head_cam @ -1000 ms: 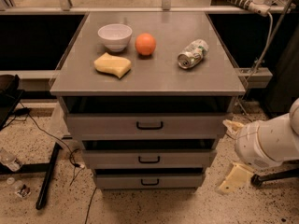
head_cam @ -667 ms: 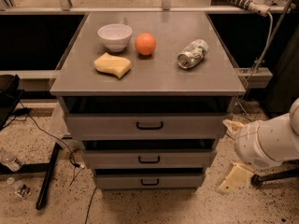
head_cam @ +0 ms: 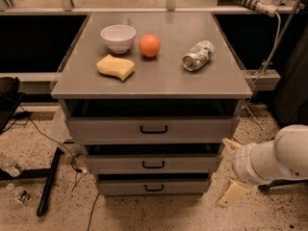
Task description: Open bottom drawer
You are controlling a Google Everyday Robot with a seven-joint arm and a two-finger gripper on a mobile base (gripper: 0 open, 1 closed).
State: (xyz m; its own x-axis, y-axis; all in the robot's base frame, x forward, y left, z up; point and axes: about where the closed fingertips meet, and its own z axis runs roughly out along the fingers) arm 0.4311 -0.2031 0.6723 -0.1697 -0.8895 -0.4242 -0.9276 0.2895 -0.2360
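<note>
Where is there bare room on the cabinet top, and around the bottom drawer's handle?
Free: the cabinet top's front strip between sponge and can, and the far right corner behind the can. Crowded: bowl, orange, sponge at left. Nothing blocks the bottom drawer; the gripper hangs right of it.

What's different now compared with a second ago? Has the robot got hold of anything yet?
The gripper, low beside the cabinet, has sunk a little and edged toward the bottom drawer. Its fingers are spread and hold nothing. The drawer, the bowl, orange, sponge and can sit as before.
</note>
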